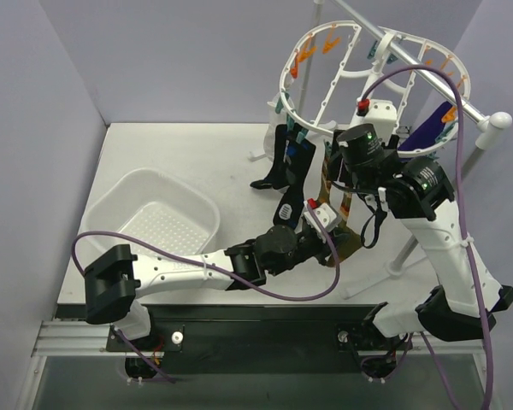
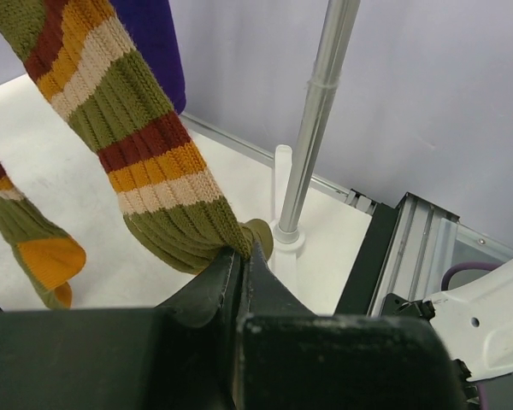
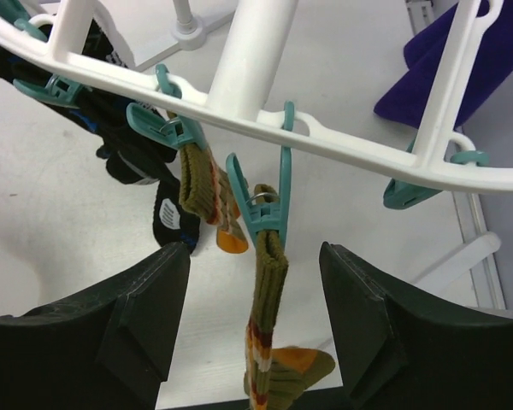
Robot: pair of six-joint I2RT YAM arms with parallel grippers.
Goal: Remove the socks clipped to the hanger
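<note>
Your left gripper (image 2: 244,248) was clamped tight on the lower end of the striped sock (image 2: 145,162). Your right gripper (image 3: 255,256) stood with its jaws wide, one on each side of the teal clip (image 3: 261,218) that pinned the sock's cuff to the hanger (image 3: 342,145), touching neither. If you pulled down before that clip was squeezed open, the pinch looked small enough for the fabric to slip out, or the whole ring could tilt and swing on its stand. If the right jaws closed low, they would likely catch the knit instead of the clip's handles and release nothing. A second striped sock (image 3: 201,188) hung from the clip just beside, close enough for a finger to snag. Black socks (image 1: 286,166) hung further along the ring, with a purple sock (image 3: 462,68) on the far side. The stand pole (image 2: 316,111) rose near your left gripper. The right arm's purple cable (image 1: 427,77) looped across the ring in the top view; contact could not be told. The white tub (image 1: 111,201) sat well apart.
</note>
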